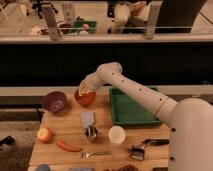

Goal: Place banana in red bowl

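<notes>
The red bowl (85, 98) sits on the wooden table at the back, left of a green tray. My gripper (85, 90) hangs right over the bowl, its tip at the bowl's rim, with the white arm reaching in from the right. A pale yellow stubby shape, the banana (84, 91), shows at the gripper's tip just above the bowl's inside. Whether it rests in the bowl or is still held I cannot tell.
A purple bowl (54, 101) stands left of the red one. The green tray (131, 109) is at the right. In front are an apple (44, 134), a carrot (68, 146), a metal cup (90, 133), a white cup (116, 135) and a fork (95, 154).
</notes>
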`<state>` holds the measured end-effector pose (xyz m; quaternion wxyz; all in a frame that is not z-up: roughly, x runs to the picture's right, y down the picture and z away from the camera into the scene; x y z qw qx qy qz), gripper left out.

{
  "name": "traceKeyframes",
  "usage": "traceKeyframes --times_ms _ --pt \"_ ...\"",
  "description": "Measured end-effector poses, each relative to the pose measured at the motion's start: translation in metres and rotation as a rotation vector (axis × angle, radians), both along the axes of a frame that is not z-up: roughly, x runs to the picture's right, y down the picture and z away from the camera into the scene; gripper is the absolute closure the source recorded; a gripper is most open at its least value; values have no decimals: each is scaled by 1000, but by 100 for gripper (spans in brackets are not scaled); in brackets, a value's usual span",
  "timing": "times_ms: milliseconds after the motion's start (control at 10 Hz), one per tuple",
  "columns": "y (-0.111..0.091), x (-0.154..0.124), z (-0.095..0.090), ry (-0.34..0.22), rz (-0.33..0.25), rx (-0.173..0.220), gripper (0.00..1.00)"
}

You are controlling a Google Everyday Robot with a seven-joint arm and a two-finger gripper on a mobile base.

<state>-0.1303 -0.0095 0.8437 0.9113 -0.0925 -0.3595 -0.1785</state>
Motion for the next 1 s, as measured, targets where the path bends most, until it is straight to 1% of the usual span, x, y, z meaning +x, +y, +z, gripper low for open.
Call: traceKeyframes --times_ms 500,600,700,800,900,1000 --pt "-1 8 1 3 15 -7 100" --pt "0 8 3 6 11 -10 96" --pt "-1 7 3 15 6 -17 89" --pt "-2 3 5 25 -4 -28 77" --pt "-2 0 6 28 -11 -32 69" --pt "-2 -1 6 27 -16 -35 58"
